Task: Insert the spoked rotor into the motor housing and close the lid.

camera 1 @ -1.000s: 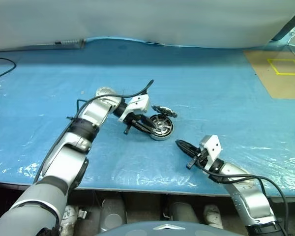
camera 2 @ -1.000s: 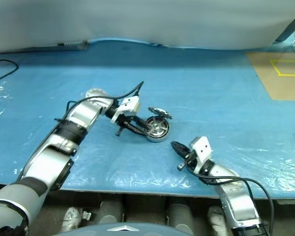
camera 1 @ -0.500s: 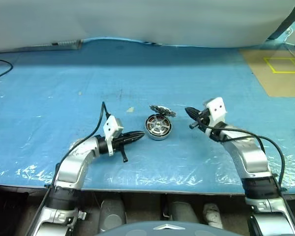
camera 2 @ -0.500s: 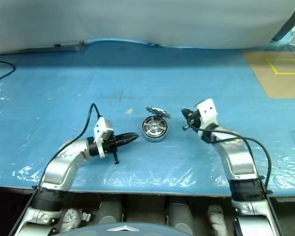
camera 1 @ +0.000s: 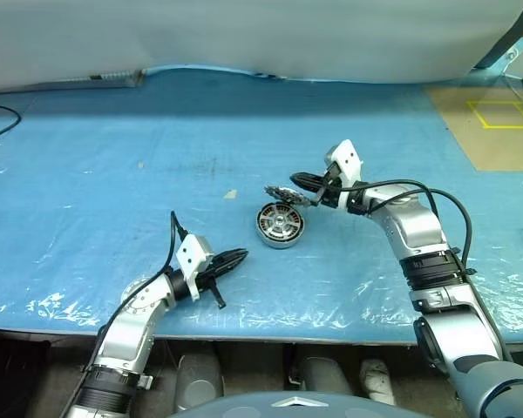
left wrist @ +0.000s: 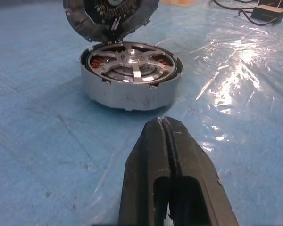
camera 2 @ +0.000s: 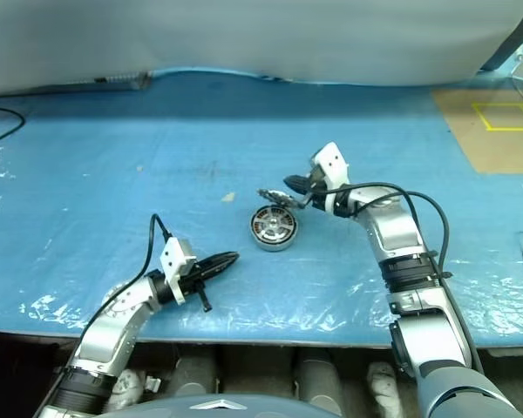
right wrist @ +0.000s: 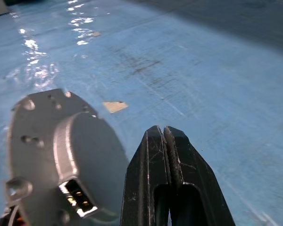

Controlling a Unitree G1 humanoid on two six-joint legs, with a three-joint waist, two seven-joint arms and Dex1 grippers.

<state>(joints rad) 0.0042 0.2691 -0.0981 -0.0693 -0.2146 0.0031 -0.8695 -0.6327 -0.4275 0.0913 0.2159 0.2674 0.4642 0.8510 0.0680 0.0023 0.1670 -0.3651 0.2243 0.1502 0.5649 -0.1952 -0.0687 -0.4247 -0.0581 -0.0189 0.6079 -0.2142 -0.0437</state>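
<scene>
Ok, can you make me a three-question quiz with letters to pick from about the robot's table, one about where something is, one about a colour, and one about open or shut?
1. Where is the spoked rotor?
A. Inside the motor housing
B. On the floor
C. In the left hand

2. What colour is the table cover?
A. Red
B. Blue
C. Yellow

3. How is the lid?
A. Shut flat
B. Taken off
C. Standing open

Answers:
1. A, the left wrist view shows the silver spokes sitting within the housing's rim.
2. B, the sheet is blue all over.
3. C, the lid tilts up from the housing's far rim, with the shut right hand close beside it.
</scene>
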